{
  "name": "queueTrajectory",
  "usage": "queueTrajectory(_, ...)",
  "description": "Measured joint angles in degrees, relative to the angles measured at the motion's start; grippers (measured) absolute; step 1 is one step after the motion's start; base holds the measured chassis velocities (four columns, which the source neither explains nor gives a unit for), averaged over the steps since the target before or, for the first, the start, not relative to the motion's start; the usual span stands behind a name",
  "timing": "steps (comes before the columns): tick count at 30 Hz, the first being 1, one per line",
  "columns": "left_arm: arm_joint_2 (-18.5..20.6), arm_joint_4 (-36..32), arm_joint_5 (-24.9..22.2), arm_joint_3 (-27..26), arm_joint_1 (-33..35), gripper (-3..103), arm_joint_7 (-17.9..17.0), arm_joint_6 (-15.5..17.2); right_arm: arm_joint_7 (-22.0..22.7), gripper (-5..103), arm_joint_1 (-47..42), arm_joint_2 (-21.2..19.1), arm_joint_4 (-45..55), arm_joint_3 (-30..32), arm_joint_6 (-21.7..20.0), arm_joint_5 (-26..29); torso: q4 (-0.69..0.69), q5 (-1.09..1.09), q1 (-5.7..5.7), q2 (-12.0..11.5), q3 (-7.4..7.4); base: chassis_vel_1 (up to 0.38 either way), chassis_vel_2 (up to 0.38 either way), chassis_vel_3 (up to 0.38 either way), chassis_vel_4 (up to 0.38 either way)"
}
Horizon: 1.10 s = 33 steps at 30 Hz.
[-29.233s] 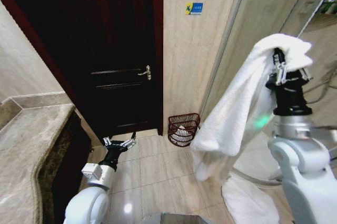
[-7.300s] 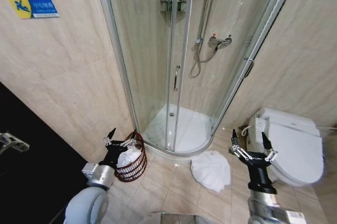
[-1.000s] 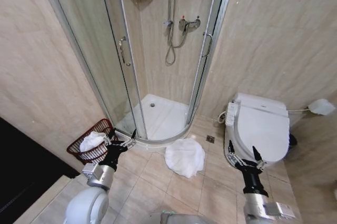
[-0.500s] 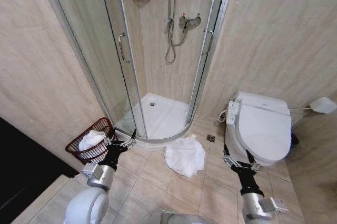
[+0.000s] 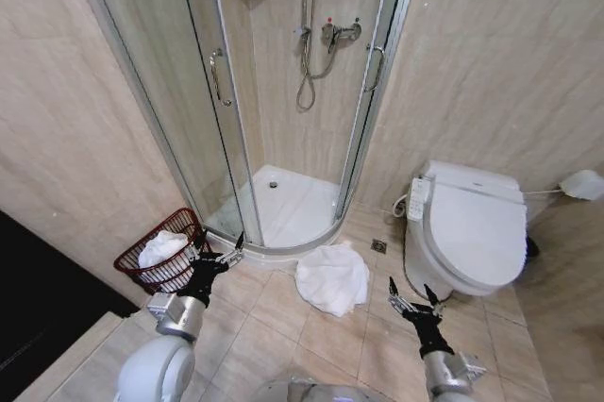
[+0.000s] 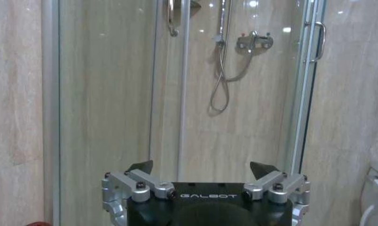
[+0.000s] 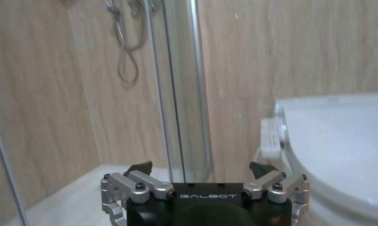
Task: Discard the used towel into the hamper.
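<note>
— Fingers?
— Both sets spread, nothing between them. The left gripper (image 5: 216,258) hangs low just beside the hamper (image 5: 162,263); the right gripper (image 5: 413,303) is low in front of the toilet (image 5: 469,233).
— The towel?
— One towel (image 5: 161,248) lies in the hamper (by the shower (image 5: 284,205) glass); a second white cloth (image 5: 332,277) sits on the floor between the grippers

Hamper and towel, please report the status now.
Left gripper open, empty, beside hamper. Right gripper open, empty, low before toilet. White towel inside hamper. Another white cloth on floor by shower.
</note>
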Motion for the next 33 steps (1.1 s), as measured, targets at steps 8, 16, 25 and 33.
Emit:
queueTrajectory(8, 0.0, 0.0, 0.0, 0.0, 0.0, 100, 0.0, 0.0, 1.2, 100, -2.6, 1.3, 8.4, 0.0, 2.4, -4.8, 0.00, -0.01, -0.81, -1.9, -1.10, 0.000, 0.000, 0.000, 0.000)
queueTrajectory(16, 0.0, 0.0, 0.0, 0.0, 0.0, 100, 0.0, 0.0, 1.9, 100, -3.2, 4.0, 10.9, -1.2, 2.2, -7.8, 0.01, 0.00, -1.83, -4.3, -2.52, 0.000, 0.000, 0.000, 0.000)
queueTrajectory(25, 0.0, 0.0, 0.0, 0.0, 0.0, 100, 0.0, 0.0, 2.6, 100, -3.5, 4.8, 10.4, -1.1, 3.0, -8.0, 0.01, 0.00, -2.73, -6.4, -3.72, 0.000, 0.000, 0.000, 0.000)
queueTrajectory(33, 0.0, 0.0, 0.0, 0.0, 0.0, 100, 0.0, 0.0, 3.1, 100, -3.5, 4.8, 9.4, -1.3, 3.3, -8.7, 0.01, 0.00, -3.53, -8.3, -4.80, 0.000, 0.000, 0.000, 0.000)
